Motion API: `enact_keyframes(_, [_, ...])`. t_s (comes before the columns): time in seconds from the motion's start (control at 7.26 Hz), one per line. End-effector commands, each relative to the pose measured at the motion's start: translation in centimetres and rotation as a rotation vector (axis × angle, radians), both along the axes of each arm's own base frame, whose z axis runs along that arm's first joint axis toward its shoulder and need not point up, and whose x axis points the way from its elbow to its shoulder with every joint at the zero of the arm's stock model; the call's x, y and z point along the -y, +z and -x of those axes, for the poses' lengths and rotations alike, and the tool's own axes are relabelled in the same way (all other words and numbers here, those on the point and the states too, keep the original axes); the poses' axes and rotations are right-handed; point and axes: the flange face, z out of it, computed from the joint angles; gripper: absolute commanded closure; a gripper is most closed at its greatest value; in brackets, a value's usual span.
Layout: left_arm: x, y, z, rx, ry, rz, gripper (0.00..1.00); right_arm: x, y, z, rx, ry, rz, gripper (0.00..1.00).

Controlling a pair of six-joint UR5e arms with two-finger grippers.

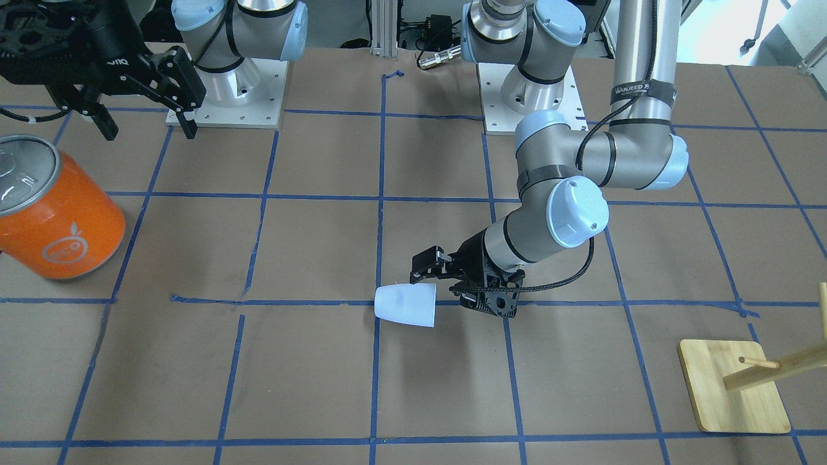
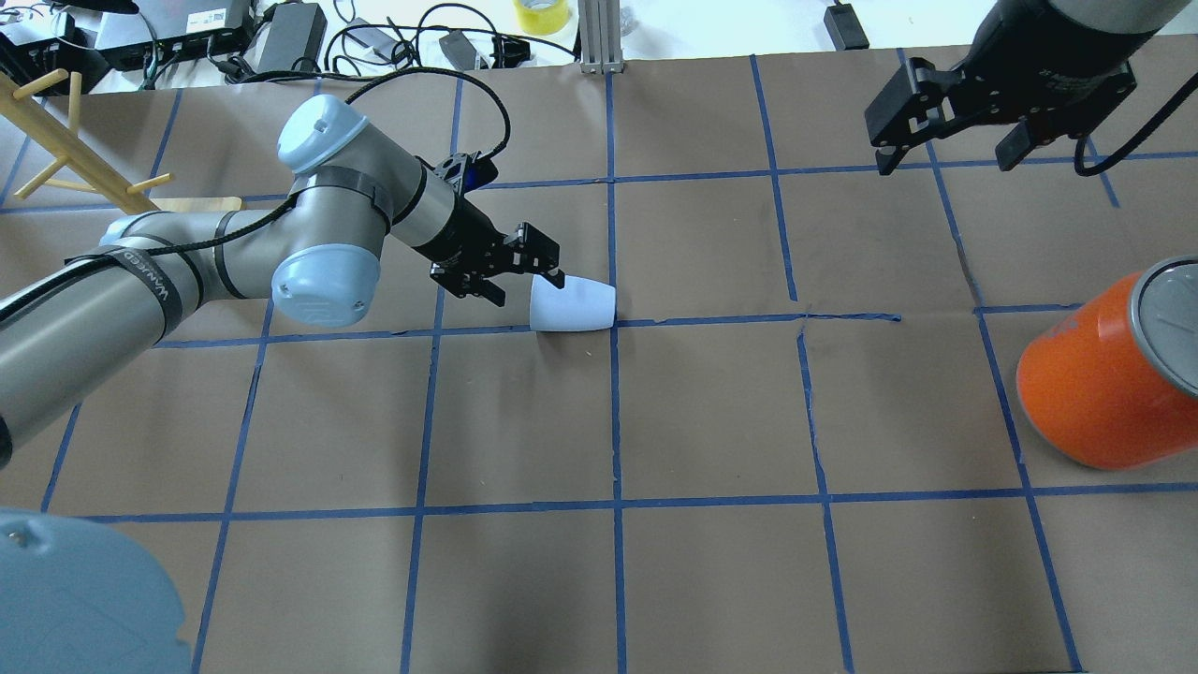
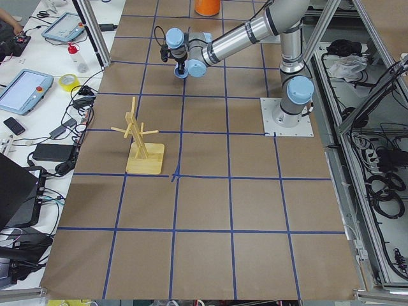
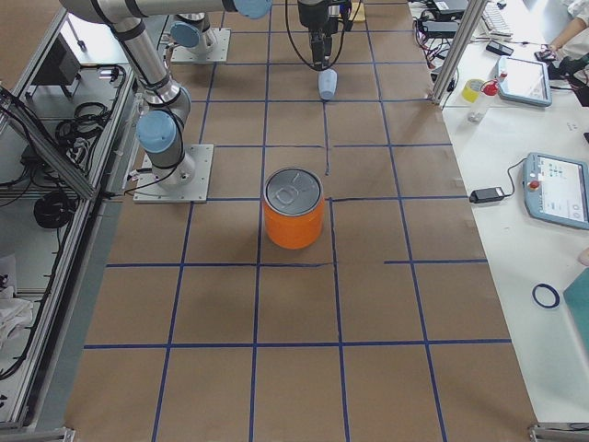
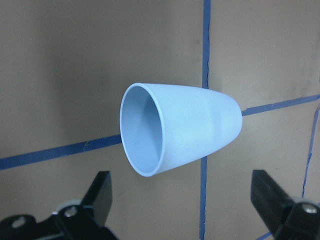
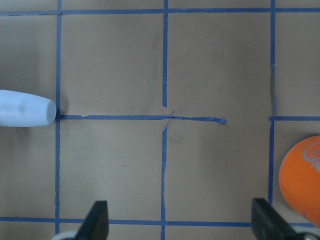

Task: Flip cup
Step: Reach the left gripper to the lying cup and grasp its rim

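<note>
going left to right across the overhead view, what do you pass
wooden rack → left gripper → cup lying on its side → right gripper → orange can

You find the cup lying on its side on the table. Its mouth is turned toward the jaws of the left gripper and its base points away from them. It sits just ahead of the fingertips, in line with the gap between them. The right gripper hangs above the table, well apart from the cup. From its jaws, the cup lies off to one side and the can stands on the table to the other. The rack stands behind the left arm, well apart from its jaws.
</note>
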Motion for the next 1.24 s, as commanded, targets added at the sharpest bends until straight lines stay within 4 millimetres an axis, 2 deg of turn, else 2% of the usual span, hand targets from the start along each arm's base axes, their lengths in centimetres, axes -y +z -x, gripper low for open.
enact_keyframes(0.0, [0.8, -1.7, 0.3, -0.019, 0.000, 0.017, 0.00, 0.1, -0.3, 0.7, -0.006, -0.015, -0.011, 0.00])
enact_keyframes(0.28, [0.9, -2.2, 0.8, -0.053, 0.010, 0.010, 0.00, 0.0, -0.5, 0.7, -0.008, -0.016, -0.017, 0.00])
enact_keyframes(0.55, [0.7, -2.4, 3.0, -0.055, 0.016, 0.021, 0.00, 0.0, -0.6, 0.7, -0.008, -0.016, -0.019, 0.00])
enact_keyframes(0.69, [0.5, -2.7, 3.8, -0.054, 0.015, 0.024, 0.05, -0.1, -0.6, 0.7, -0.008, -0.016, -0.020, 0.00])
enact_keyframes(0.83, [0.5, -2.9, 3.8, -0.054, 0.012, 0.023, 0.32, -0.1, -0.6, 0.7, -0.008, -0.014, -0.020, 0.00])
enact_keyframes(0.96, [0.5, -2.9, 3.8, -0.055, 0.018, 0.018, 0.88, -0.1, -0.6, 0.7, -0.010, -0.014, -0.020, 0.00])
enact_keyframes(1.1, [0.3, -3.0, 3.8, -0.052, 0.019, 0.005, 1.00, -0.1, -0.7, 0.7, -0.008, -0.014, -0.022, 0.00])
